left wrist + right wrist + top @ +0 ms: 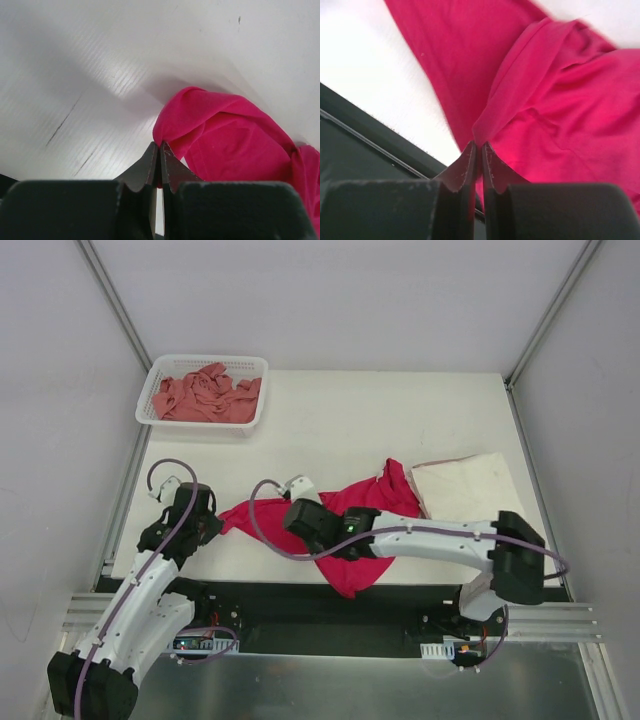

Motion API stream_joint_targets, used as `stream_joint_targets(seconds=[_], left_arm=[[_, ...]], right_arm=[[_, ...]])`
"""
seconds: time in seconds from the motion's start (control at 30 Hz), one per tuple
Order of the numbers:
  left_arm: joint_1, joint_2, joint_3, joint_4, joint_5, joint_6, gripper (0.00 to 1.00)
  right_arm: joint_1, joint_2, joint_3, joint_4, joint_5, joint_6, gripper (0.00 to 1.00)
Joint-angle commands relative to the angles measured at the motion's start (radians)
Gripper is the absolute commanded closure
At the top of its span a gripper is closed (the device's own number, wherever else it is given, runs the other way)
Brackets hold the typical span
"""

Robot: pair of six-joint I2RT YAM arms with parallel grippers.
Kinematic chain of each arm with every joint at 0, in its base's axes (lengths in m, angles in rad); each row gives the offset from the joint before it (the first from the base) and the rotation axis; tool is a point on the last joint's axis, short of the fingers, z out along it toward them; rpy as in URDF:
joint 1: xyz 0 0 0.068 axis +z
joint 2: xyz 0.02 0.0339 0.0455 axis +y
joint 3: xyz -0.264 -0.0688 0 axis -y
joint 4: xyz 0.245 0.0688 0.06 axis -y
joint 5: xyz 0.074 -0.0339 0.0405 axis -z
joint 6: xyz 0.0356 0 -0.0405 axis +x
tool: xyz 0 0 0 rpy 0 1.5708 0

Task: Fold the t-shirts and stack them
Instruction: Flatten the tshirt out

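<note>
The magenta-red t-shirt [365,510] lies crumpled across the table's front middle, one part hanging over the front edge. My left gripper [213,524] is shut on its left corner, which shows in the left wrist view [225,135]. My right gripper [300,523] is shut on a fold of the same shirt [555,90] near its middle. The cream-white t-shirt [468,486] lies folded at the right. The salmon-pink t-shirt [207,393] lies bunched in the white mesh basket [155,390] at the back left.
The table's front edge meets a black strip [280,600] just below the shirt. Grey walls and metal posts close in the table on the left, right and back.
</note>
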Motion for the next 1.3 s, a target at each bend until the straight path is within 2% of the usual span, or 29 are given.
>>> stream_joint_targets(seconds=[0.0,0.13,0.17,0.23,0.33,0.37,0.53,0.57,0.6,0.63,0.73,0.83,0.9,1.0,1.2,1.27], left_arm=[[-0.003,0.031,0.057,0.007,-0.068,-0.010,1.00],[0.008,0.077,0.107,0.007,-0.107,-0.002,1.00],[0.014,0.087,0.153,0.007,-0.105,0.002,1.00],[0.028,0.123,0.219,0.008,-0.090,0.027,1.00],[0.031,0.166,0.395,0.015,-0.064,0.076,1.00],[0.031,0.175,0.500,0.021,-0.050,0.091,1.00],[0.030,0.218,0.829,0.081,0.173,0.202,1.00],[0.030,0.230,0.945,0.084,0.208,0.226,1.00],[0.030,0.235,1.004,0.088,0.237,0.234,1.00],[0.030,0.241,1.062,0.090,0.305,0.241,1.00],[0.031,0.261,1.323,0.090,0.389,0.261,1.00],[0.030,0.253,1.463,0.091,0.469,0.272,1.00],[0.030,0.233,1.515,0.093,0.496,0.283,1.00],[0.030,0.206,1.604,0.096,0.534,0.295,1.00],[0.042,0.189,1.718,0.127,0.519,0.278,1.00],[0.051,0.204,1.762,0.133,0.530,0.271,1.00]], right_arm=[[-0.120,-0.196,-0.076,-0.036,0.061,-0.044,0.99],[-0.309,-0.334,-0.131,-0.041,0.078,-0.072,0.99],[-0.388,-0.362,-0.114,-0.046,0.078,-0.095,1.00],[-0.453,-0.443,-0.079,-0.046,0.081,-0.136,0.99],[-0.528,-0.524,0.051,-0.037,0.113,-0.243,0.99],[-0.547,-0.541,0.087,-0.026,0.110,-0.276,0.99],[-0.559,-0.600,0.366,-0.007,-0.008,-0.429,1.00],[-0.559,-0.601,0.418,-0.016,-0.046,-0.437,1.00],[-0.558,-0.595,0.524,-0.029,-0.136,-0.446,0.99],[-0.559,-0.591,0.589,-0.064,-0.181,-0.443,0.99],[-0.559,-0.598,0.746,-0.057,-0.316,-0.429,1.00],[-0.559,-0.650,0.800,-0.006,-0.430,-0.405,0.99],[-0.558,-0.698,0.806,0.026,-0.570,-0.388,1.00],[-0.559,-0.716,0.855,0.053,-0.700,-0.356,0.99],[-0.559,-0.661,1.004,0.031,-0.864,-0.270,0.99],[-0.564,-0.658,1.009,0.057,-0.869,-0.261,0.99]])
